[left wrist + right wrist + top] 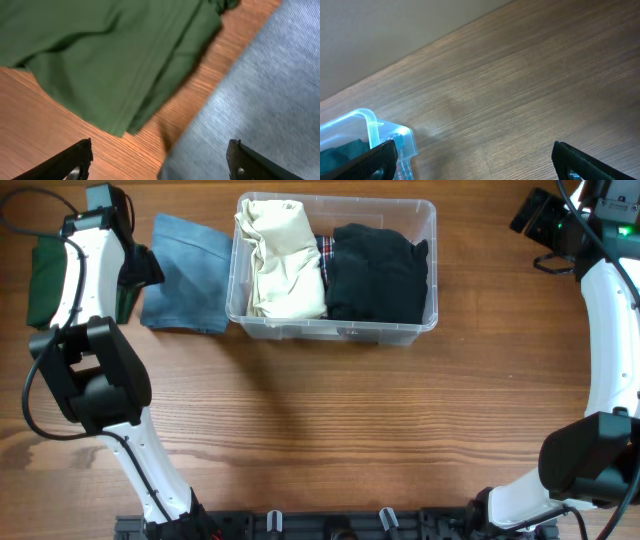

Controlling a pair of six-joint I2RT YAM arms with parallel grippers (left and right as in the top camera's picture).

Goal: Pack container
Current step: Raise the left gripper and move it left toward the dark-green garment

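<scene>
The left claw (159, 156) stood wide and empty over the gap between the green cloth (100, 55) and the blue cloth (260, 85), the container (290, 330) lying beyond the blue one, and closing there could catch only an edge, so the fold might open; the right claw (475, 156), wide too, held nothing.

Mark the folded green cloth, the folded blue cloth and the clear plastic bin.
folded green cloth (100, 50), left wrist view, middle of its top layer.
folded blue-grey cloth (185, 275), overhead view, centre of its top face.
clear rectangular plastic bin (330, 332), overhead view, near wall.
</scene>
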